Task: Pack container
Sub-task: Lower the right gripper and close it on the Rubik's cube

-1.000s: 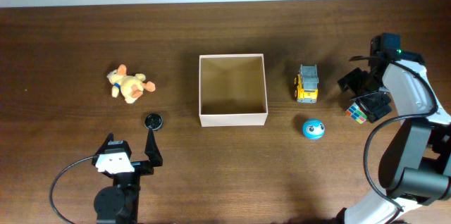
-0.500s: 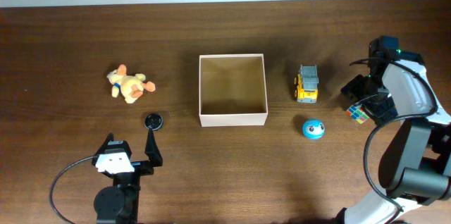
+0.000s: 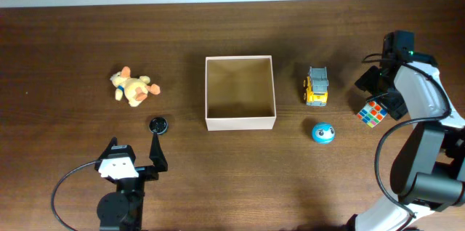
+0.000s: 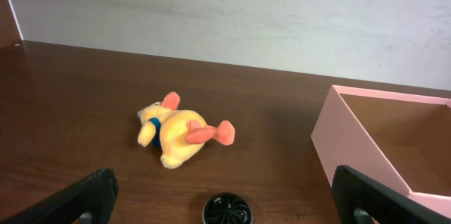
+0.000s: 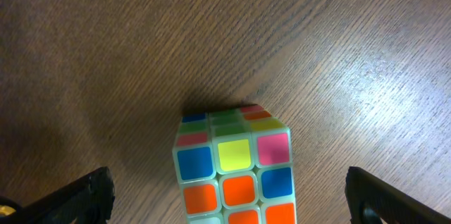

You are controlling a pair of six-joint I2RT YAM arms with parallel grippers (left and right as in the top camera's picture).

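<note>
One square container [image 3: 240,123] is sitting empty mid-counter [image 3: 73,42], with a toy truck [image 3: 317,86] and blue ball [image 3: 323,132] lying to its right and a plush duck [image 3: 131,86] and small black disc [image 3: 158,124] lying to its left. The right claw [image 3: 378,93] is hovering, jaws spread wide, over a colour cube [image 5: 232,160] beyond the truck (so the box is lying to this claw's left, truck between). The left claw [image 3: 134,142] is hanging spread and empty near the disc.
</note>
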